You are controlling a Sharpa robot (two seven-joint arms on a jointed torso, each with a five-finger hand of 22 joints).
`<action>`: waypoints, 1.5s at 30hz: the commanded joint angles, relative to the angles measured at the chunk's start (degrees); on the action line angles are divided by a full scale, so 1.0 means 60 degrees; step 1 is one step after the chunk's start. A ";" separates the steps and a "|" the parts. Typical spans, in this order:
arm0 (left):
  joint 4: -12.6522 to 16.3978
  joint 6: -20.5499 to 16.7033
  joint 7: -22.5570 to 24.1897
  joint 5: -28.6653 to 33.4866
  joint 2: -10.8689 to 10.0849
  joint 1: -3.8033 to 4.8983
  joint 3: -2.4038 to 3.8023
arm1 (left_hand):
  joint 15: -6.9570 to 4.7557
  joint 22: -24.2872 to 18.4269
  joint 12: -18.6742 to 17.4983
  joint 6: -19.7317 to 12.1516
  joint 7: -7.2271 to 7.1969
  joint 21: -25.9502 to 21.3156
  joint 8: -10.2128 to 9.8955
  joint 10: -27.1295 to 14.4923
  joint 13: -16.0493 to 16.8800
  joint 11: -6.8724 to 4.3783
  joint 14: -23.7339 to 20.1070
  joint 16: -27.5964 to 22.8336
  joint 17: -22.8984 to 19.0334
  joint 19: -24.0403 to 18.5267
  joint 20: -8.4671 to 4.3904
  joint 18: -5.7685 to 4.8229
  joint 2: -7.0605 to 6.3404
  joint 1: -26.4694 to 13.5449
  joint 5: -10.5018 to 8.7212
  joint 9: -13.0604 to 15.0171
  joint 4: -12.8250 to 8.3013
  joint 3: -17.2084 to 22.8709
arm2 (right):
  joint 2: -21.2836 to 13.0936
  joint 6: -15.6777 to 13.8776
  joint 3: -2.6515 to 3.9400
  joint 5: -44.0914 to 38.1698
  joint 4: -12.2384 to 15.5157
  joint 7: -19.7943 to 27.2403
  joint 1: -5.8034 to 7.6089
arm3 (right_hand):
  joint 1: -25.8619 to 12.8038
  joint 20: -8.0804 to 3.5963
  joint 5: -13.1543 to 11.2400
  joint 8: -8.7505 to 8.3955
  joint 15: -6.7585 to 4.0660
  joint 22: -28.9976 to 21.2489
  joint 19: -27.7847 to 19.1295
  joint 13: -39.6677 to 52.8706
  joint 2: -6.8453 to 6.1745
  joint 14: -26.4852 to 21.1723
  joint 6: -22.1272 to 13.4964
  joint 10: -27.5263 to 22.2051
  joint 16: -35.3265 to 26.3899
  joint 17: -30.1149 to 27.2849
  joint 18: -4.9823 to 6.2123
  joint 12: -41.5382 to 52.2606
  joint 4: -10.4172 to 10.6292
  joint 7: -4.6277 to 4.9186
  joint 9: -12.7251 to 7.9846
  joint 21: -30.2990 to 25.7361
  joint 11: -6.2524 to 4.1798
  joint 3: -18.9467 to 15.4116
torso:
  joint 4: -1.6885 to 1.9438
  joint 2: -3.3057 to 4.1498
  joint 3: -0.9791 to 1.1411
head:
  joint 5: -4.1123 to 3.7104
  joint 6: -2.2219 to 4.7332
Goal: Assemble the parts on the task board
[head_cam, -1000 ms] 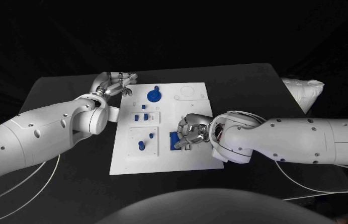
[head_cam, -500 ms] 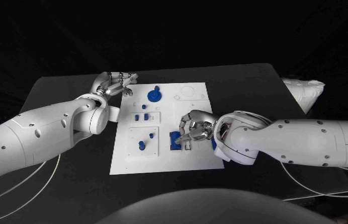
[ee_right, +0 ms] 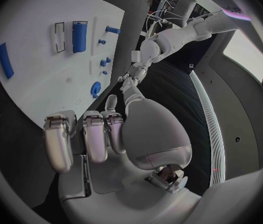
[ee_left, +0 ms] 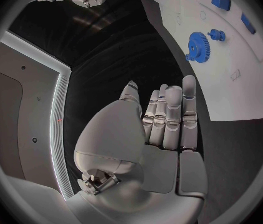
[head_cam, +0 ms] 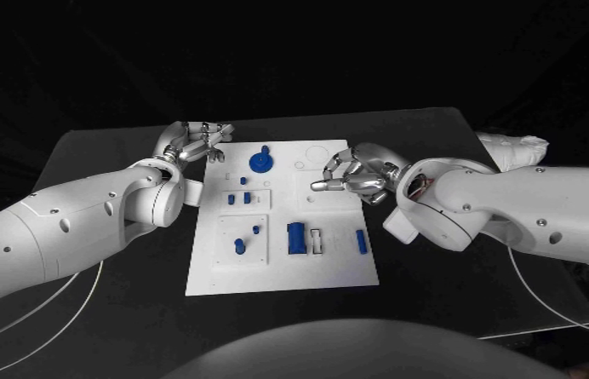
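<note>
Nearest you on the black table (head_cam: 111, 311), the task board (head_cam: 283, 272) lies flat, only a narrow strip at its near edge bare white. Just beyond that bare strip you see a blue rectangular block (head_cam: 296, 238) standing beside an outlined slot, a slim blue bar (head_cam: 361, 241) near the board's right edge, and a small blue peg piece (head_cam: 239, 246) in the left inset panel. Farther up sit 2 small blue pieces (head_cam: 239, 198) in the next panel, then a blue gear (head_cam: 260, 159) near the far edge. Small marks on the board are too tiny to read, and you can make out no writing.

The right hand (head_cam: 353, 176) hovers over the board's right edge at mid-depth, fingers curled inward with nothing in them; part of the board beneath it is hidden. The right wrist view shows those fingers bent close together over the board's corner.

At the far left corner, the left hand (head_cam: 194, 143) sits just off the board on the table, fingers straight and side by side in the left wrist view, holding nothing.
</note>
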 commanded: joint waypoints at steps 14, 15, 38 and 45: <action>0.0013 0.0070 0.0032 -0.0035 0.0059 0.0007 0.0006 | -0.0017 0.0017 0.0065 -0.0082 -0.0014 -0.0048 0.0063 -0.0086 -0.0004 0.0000 -0.0068 -0.0063 -0.0015 0.0089 0.0009 0.0096 0.0119 0.0019 0.0061 0.0017 -0.0002 -0.0071 | -0.1564 0.3680 -0.0015 -0.1722 0.0422 -0.3559 0.0107 | -0.0794 0.0481 0.0318 -0.4919 0.0565 0.2509 0.0982 0.2505 0.0558 0.1033 0.1162 0.0969 0.0039 0.2516 -0.0063 0.0035 0.1240 0.0716 -0.4549 0.0043 0.0646 -0.0242 | -0.0003 0.0011 0.0017 | -0.0071 0.0002; 0.0012 0.0068 0.0030 -0.0035 0.0061 0.0007 0.0006 | -0.0017 0.0017 0.0065 -0.0082 -0.0014 -0.0048 0.0063 -0.0086 -0.0004 0.0000 -0.0068 -0.0063 -0.0015 0.0089 0.0009 0.0096 0.0119 0.0019 0.0061 0.0017 -0.0002 -0.0071 | -0.1627 0.3790 -0.0016 -0.1827 0.0427 -0.3680 0.0103 | -0.0840 0.0501 0.0322 -0.5031 0.0607 0.2509 0.0982 0.2505 0.0561 0.1033 0.1143 0.0969 0.0039 0.2516 -0.0063 0.0035 0.1266 0.0739 -0.4662 0.0043 0.0684 -0.0262 | -0.0007 0.0014 0.0016 | -0.0089 0.0002; 0.0020 0.0092 0.0031 -0.0035 0.0058 0.0007 0.0006 | -0.0017 0.0017 0.0065 -0.0082 -0.0014 -0.0048 0.0063 -0.0086 -0.0004 0.0000 -0.0068 -0.0063 -0.0015 0.0089 0.0009 0.0096 0.0119 0.0019 0.0061 0.0017 -0.0002 -0.0071 | -0.0899 0.4657 -0.0016 -0.2519 -0.0309 -0.4425 -0.0498 | -0.0872 0.0499 0.0658 -0.4760 0.0534 0.2509 0.0982 0.2505 0.0601 0.1033 0.1490 0.0969 0.0039 0.2516 -0.0063 0.0035 0.1087 0.0615 -0.4609 0.0043 0.0605 -0.0171 | 0.0000 0.0014 0.0021 | -0.0323 0.0002; 0.0031 0.0099 0.0027 -0.0035 0.0030 0.0006 0.0006 | -0.0017 0.0017 0.0065 -0.0082 -0.0014 -0.0048 0.0063 -0.0086 -0.0004 0.0000 -0.0068 -0.0063 -0.0015 0.0089 0.0009 0.0096 0.0119 0.0019 0.0061 0.0017 -0.0002 -0.0071 | -0.0561 0.4657 -0.0016 -0.2507 -0.0439 -0.4438 -0.0671 | -0.0561 0.0443 0.0695 -0.4663 0.0459 0.2509 0.0982 0.2505 0.0505 0.1033 0.1806 0.0969 0.0039 0.2516 -0.0063 0.0035 0.0690 0.0505 -0.4603 0.0043 0.0513 0.0015 | -0.0005 0.0013 0.0007 | -0.0334 0.0002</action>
